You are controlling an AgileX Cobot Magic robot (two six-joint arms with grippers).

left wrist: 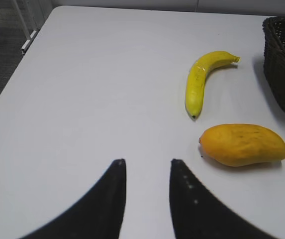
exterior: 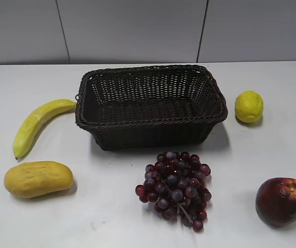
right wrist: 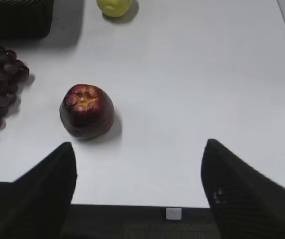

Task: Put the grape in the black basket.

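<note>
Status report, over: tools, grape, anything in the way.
Left tool open, empty, near mango. Right tool open, empty, near red fruit. Grape on table, in front of black basket. Path clear.

Your right gripper (right wrist: 138, 149) hangs wide open over bare table (right wrist: 207, 89), dark red fruit (right wrist: 87, 110) just ahead-left, grape (right wrist: 0, 84) at the left edge, black basket (right wrist: 15, 17) corner top-left, yellow fruit (right wrist: 114, 6) up top

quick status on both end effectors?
Left end effector: open, holding nothing, over bare table.
Right end effector: open wide, holding nothing, near the dark red apple-like fruit.
</note>
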